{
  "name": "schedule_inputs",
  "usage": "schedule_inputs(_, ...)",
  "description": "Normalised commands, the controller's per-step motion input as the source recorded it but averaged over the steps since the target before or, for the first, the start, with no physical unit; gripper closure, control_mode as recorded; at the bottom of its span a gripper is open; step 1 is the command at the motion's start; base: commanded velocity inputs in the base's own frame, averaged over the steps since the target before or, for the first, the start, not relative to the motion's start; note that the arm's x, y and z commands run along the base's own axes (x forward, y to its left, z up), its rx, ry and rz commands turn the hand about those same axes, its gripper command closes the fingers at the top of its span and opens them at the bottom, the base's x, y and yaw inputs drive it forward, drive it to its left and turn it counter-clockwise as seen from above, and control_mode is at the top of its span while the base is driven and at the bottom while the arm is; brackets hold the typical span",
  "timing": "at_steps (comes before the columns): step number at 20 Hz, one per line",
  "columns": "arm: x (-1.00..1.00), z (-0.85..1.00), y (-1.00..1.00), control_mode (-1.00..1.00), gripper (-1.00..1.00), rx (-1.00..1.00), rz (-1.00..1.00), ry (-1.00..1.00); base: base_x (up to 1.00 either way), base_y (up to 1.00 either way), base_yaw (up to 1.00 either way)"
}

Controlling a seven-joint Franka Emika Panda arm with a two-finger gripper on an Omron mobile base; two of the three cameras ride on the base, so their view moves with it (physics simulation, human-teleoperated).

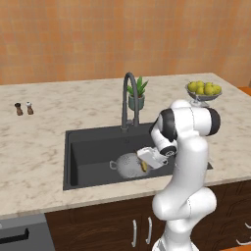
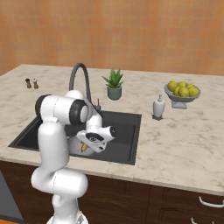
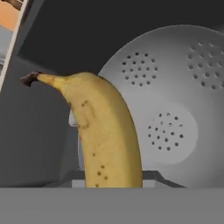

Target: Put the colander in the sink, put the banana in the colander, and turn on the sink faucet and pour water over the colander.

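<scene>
The gripper (image 1: 147,164) is clamped on the banana (image 3: 105,135), right over the colander (image 1: 128,164) in the black sink (image 1: 88,147). The tap (image 1: 128,100) stands at 12 o'clock, a plant (image 1: 137,94) behind it. A fruit bowl (image 1: 203,92) sits at 2 o'clock on the pale stone counter (image 1: 44,132); two shakers (image 1: 24,108) at 10. The wall is orange.

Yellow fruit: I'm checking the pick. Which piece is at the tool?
The banana, long, curved and speckled, held at the tool over the colander; the round fruits sit in a glass bowl.
</scene>
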Motion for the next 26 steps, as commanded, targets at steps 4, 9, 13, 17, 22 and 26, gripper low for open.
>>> schedule_inputs(4, 0.11, -0.33, -0.11, -1.00, 1.00, -0.10, -0.01, 0.00, 0.00, 0.00, 0.00)
schedule_inputs(9, 0.11, -0.31, 0.00, -1.00, 1.00, -0.10, -0.01, 0.00, 0.00, 0.00, 0.00)
schedule_inputs(13, 0.00, -0.22, 0.11, -1.00, -1.00, -0.09, -0.01, 0.00, 0.00, 0.00, 0.00)
schedule_inputs(17, -0.02, 0.03, 0.01, -1.00, -1.00, -0.02, -0.01, 0.00, 0.00, 0.00, 0.00)
schedule_inputs(22, -0.02, 0.36, -0.20, -1.00, -1.00, 0.00, 0.00, -0.03, 0.00, 0.00, 0.00)
schedule_inputs(26, -0.07, 0.49, -0.40, -1.00, -1.00, 0.00, 0.00, -0.02, 0.00, 0.00, 0.00)
